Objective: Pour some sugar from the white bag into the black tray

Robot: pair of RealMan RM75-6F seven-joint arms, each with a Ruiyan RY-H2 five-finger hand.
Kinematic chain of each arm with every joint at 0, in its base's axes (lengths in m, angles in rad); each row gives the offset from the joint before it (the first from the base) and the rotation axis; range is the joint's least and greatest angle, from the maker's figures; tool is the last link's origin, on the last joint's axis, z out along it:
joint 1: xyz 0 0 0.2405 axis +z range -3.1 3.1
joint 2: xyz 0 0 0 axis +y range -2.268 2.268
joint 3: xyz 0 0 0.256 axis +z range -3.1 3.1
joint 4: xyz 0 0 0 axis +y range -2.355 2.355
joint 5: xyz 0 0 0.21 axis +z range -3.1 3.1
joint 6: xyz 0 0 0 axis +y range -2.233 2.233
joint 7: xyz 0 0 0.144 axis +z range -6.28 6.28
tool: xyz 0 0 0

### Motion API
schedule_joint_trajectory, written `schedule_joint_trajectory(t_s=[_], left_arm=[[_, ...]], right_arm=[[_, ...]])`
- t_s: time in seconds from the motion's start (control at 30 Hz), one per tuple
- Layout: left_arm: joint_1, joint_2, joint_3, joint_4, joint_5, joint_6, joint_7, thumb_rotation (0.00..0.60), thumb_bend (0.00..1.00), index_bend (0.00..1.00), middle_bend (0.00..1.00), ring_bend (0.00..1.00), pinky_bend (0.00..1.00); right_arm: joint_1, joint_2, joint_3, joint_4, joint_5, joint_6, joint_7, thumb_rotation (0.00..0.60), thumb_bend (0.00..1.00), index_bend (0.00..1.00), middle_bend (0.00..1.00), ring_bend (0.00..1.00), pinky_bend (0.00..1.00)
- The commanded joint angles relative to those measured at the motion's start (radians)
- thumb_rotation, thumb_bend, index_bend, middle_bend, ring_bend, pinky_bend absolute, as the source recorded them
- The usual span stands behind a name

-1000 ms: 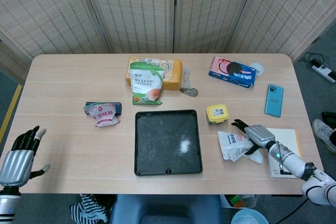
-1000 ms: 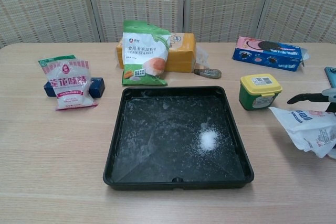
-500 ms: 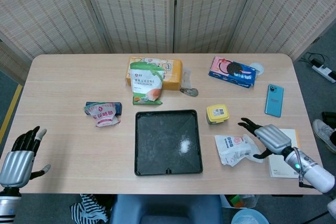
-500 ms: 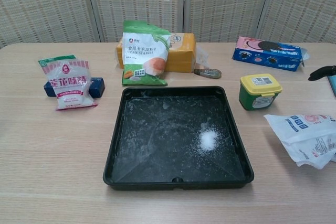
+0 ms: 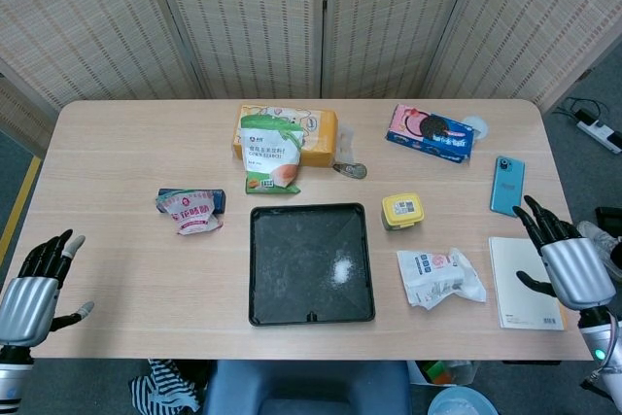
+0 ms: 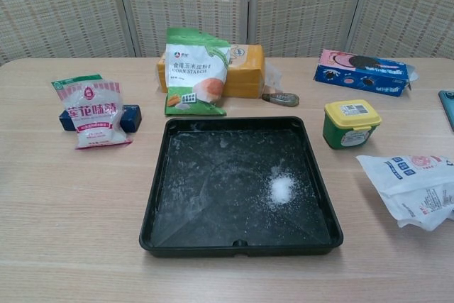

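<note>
Sugar (image 6: 281, 189) sits heaped in the tray (image 5: 260, 310); the bag (image 5: 439, 276) lies on the desk beside it. Both my hands, left (image 5: 29, 296) and right (image 5: 569, 264), hang spread and empty. Pouring looks done; nothing more is needed, I judge.

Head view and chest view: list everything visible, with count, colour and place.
black tray: 1, table centre
sugar pile: 1, white, in tray
white bag: 1, lying right of tray
corn starch bag: 1, green, behind tray
box: 1, orange, behind starch bag
pink-white packet: 1, left
yellow-lidded tub: 1, green
cookie box: 1, blue-pink, back right
phone: 1, blue, right
notebook: 1, right edge
left hand: open
right hand: open
</note>
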Motion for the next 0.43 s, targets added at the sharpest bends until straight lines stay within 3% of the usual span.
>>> schedule_joint_trajectory(t_s=[0.03,0.43], left_arm=[[0.000,0.001,0.003,0.004,0.012,0.005,-0.004,0.600,0.18,0.00,0.02,0.06,0.13],[0.005,-0.004,0.008,0.012,0.021,0.014,0.005,0.600,0.18,0.00,0.01,0.04,0.12]], right_arm=[[-0.107,-0.161,0.035,0.214,0.037,0.122,0.057,0.600,0.19,0.00,0.00,0.06,0.16],[-0.128,-0.174,0.054,0.195,-0.023,0.153,0.001,0.600,0.19,0.00,0.00,0.00,0.04]])
